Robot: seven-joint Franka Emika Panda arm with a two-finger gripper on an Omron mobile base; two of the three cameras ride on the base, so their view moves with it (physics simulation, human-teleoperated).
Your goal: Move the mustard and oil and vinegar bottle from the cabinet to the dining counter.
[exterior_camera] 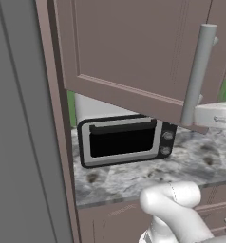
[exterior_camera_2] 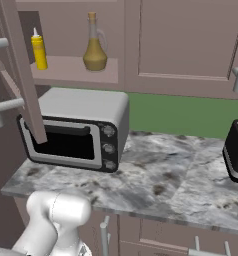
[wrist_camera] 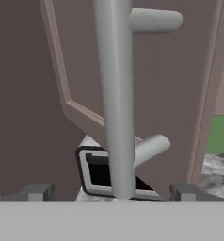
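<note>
My end effector [wrist_camera: 111,192] stands with its two dark finger tips spread wide, one on each side of the grey cylindrical bar handle [wrist_camera: 115,94] of the brownish-mauve panelled cabinet door [exterior_camera: 129,47]; the tips do not clamp the bar, so nothing is gripped. The handle's long axis runs upright between the tips and is smooth, round and matt. The door is swung out, and the inner shelf [exterior_camera_2: 76,70] of the cabinet is exposed. The small yellow cylindrical squeeze bottle of mustard [exterior_camera_2: 38,49], with its white pointed nozzle, stands upright at the left of that shelf. The clear glass oil and vinegar flask [exterior_camera_2: 94,47], with bulbous base, thin neck, tan stopper and olive-gold liquid, stands upright to its right, apart from it. Both bottles lie behind the open door as seen from my end effector, so I judge that the next move must withdraw from the handle and pass around the door edge to reach the shelf; the mustard is the nearer. Below the shelf, a silver and black toaster oven [exterior_camera_2: 73,132] rests on the grey-white marbled stone table [exterior_camera_2: 161,175]. The plastic bottle should give slightly; the glass will be slick and rigid.
</note>
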